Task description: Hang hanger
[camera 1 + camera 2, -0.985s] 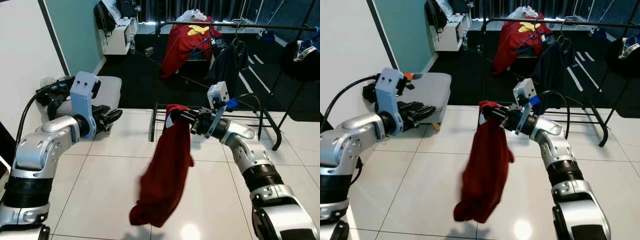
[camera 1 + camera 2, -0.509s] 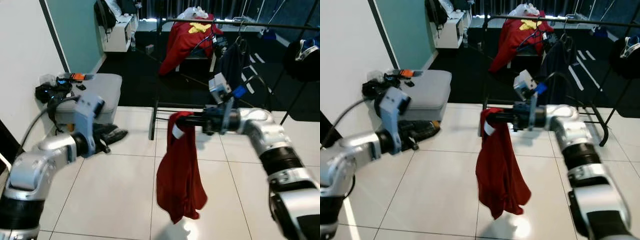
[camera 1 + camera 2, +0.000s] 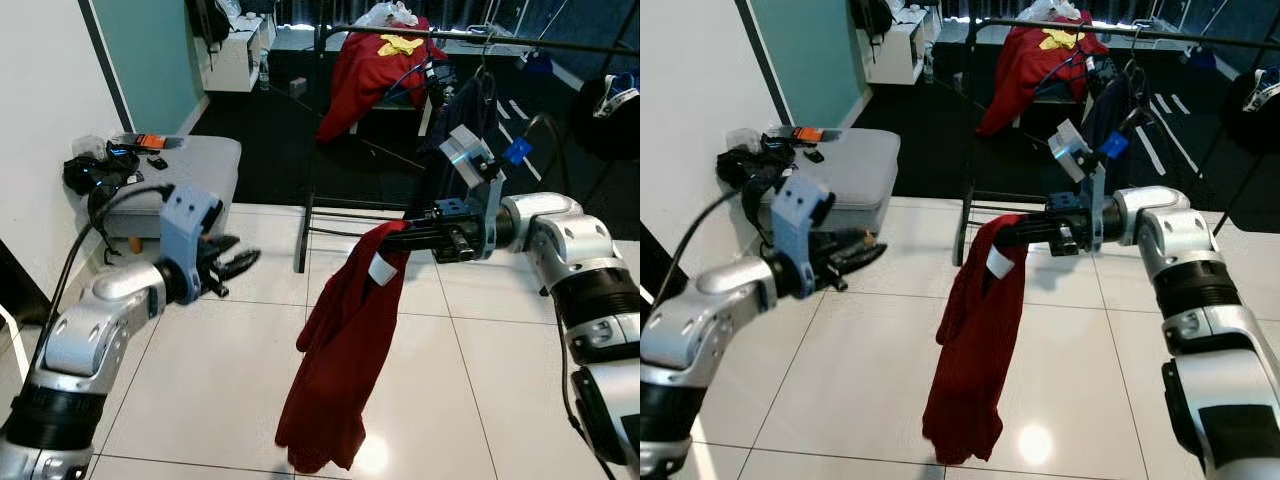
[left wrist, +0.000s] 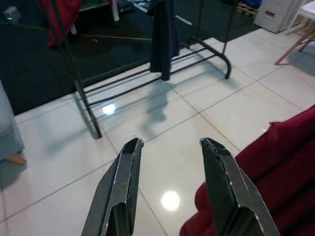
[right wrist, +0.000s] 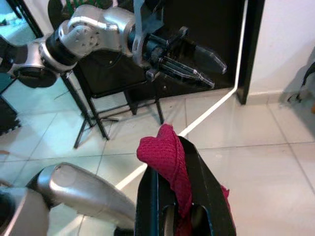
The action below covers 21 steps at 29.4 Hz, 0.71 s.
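The right claw (image 3: 400,240) holds the red garment (image 3: 345,350) pinched at its collar, now carried nearer the rack (image 3: 480,45) at 12 o'clock. The left claw (image 3: 235,265) hangs wide, empty, lower than before. Hanging remains ahead.

I hold my right arm stretched toward the middle with its pincer (image 3: 400,240) closed on red cloth (image 3: 345,350), while my left arm is bent forward at the left side, its pincer (image 4: 170,162) with fingers apart.
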Tool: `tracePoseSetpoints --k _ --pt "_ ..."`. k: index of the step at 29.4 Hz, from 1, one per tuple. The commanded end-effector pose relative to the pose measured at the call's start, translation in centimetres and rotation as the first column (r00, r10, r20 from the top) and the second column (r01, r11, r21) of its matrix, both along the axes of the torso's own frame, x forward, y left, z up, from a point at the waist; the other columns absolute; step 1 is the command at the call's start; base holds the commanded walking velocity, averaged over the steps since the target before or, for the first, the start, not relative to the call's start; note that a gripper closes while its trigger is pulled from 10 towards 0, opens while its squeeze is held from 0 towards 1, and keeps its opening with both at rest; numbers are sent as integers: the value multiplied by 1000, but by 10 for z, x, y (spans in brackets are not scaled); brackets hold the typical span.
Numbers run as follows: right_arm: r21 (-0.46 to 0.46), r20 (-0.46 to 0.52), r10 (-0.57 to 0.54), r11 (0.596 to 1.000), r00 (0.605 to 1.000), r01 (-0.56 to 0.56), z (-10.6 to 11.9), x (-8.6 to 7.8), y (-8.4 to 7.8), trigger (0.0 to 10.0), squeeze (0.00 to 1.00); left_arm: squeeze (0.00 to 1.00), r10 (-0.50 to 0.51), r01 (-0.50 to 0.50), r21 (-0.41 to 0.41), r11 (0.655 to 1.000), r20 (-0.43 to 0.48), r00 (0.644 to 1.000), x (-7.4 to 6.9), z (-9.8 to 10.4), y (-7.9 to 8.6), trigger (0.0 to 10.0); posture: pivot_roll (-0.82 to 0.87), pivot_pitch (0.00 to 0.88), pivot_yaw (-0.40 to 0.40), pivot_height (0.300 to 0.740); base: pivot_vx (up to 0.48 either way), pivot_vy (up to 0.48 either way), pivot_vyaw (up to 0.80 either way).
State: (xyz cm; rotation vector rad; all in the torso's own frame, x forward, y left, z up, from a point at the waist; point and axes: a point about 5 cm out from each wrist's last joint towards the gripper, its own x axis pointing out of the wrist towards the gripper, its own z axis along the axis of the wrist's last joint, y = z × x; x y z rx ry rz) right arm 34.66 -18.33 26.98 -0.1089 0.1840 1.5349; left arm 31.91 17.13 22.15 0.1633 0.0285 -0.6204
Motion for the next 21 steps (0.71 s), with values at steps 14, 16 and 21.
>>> tracePoseSetpoints --k 14,16,21 --pt "189 81 -37 982 996 21 16 6 7 0 0 824 -291 289 -225 931 27 956 -14 -17 -60 10000 63 70 -41 740 0 0 0" --pt "203 80 -31 979 996 14 18 5 7 0 0 1000 -289 290 -256 922 45 956 -13 -13 -63 10000 60 66 -39 740 0 0 0" --pt "217 74 -16 976 997 -1 23 2 5 0 0 1000 -285 301 -304 904 97 954 -12 -6 -69 10000 55 67 -33 740 0 0 0"
